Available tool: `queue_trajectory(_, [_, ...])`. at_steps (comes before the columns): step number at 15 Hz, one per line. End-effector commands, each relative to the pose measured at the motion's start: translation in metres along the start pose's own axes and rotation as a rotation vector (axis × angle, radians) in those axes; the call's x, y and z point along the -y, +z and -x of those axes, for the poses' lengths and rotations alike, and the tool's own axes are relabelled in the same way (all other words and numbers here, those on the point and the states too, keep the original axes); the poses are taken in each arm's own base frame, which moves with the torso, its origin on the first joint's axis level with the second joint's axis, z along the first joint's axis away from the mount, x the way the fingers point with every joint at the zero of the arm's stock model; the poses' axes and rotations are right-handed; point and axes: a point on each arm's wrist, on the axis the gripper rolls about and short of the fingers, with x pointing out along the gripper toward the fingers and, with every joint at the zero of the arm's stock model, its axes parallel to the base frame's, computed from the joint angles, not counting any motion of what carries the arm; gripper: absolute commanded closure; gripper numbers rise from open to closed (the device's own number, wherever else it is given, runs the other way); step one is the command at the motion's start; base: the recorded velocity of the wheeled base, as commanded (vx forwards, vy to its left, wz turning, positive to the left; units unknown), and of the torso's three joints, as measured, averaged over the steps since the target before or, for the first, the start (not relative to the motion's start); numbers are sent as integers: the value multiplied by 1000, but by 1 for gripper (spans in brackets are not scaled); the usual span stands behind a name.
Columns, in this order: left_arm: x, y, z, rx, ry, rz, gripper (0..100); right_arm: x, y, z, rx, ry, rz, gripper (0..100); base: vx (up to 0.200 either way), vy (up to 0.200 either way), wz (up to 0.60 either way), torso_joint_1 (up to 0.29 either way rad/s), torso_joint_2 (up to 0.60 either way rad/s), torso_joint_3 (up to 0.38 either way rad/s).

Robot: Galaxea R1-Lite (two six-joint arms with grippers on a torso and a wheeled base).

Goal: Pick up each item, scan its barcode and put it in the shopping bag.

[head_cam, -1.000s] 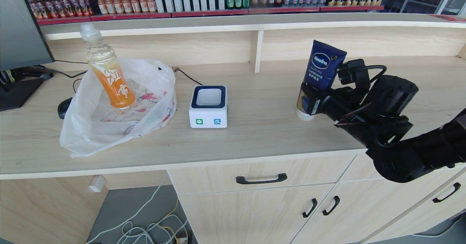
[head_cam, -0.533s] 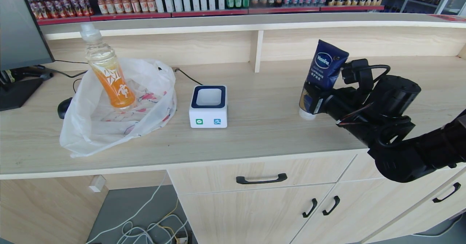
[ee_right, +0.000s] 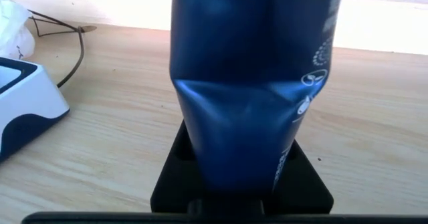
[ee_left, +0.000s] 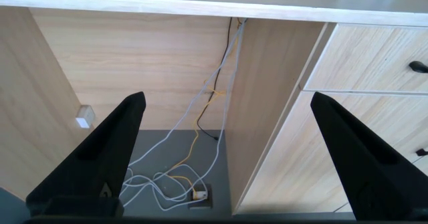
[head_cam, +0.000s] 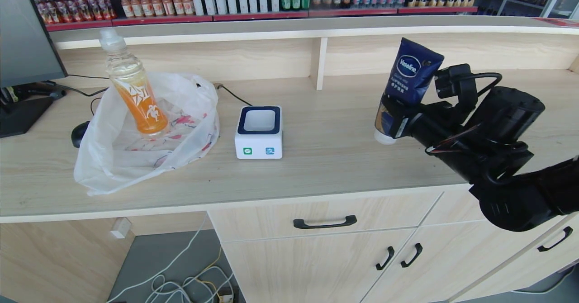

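A dark blue tube (head_cam: 405,88) with a white cap pointing down hangs just above the right side of the counter, tilted a little, with my right gripper (head_cam: 398,124) shut on its lower part. From the wrist the blue tube (ee_right: 257,97) shows squeezed between the black fingers (ee_right: 175,174). The white scanner box (head_cam: 259,132) with a dark blue rim stands mid-counter, left of the tube. Further left lies the white shopping bag (head_cam: 117,158), with an orange drink bottle (head_cam: 132,87) upright inside it. My left gripper (ee_left: 224,157) is open below counter height, facing the cabinet gap.
A monitor stand (head_cam: 20,108) and a black mouse (head_cam: 79,133) sit at the counter's left end. A black cable (head_cam: 233,95) runs behind the scanner. A raised wooden shelf (head_cam: 316,36) backs the counter. Loose cables (ee_left: 177,180) lie on the floor under it.
My right gripper has lifted the blue tube off the counter and carried it slightly up and to the right. The bag, bottle and scanner have stayed put.
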Motion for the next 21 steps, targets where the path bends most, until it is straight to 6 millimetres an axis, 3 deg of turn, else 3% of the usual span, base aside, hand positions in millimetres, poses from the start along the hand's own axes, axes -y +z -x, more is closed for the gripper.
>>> queue_trajectory(1, [0,0,0,0,0,0,0,-6,15,13,28,18,-2,100,0,0,0,0,0,0])
queue_trajectory(5, [0,0,0,0,0,0,0,-20,25,36,36,65,-2,100,0,0,0,0,0,0])
queue_trajectory(12, [0,0,0,0,0,0,0,-25,29,93,6,96,-9,100,0,0,0,0,0,0])
queue_trajectory(17, [0,0,0,0,0,0,0,-32,35,95,27,120,13,100,0,0,0,0,0,0])
queue_trajectory(21, [0,0,0,0,0,0,0,-43,33,109,14,189,55,100,0,0,0,0,0,0])
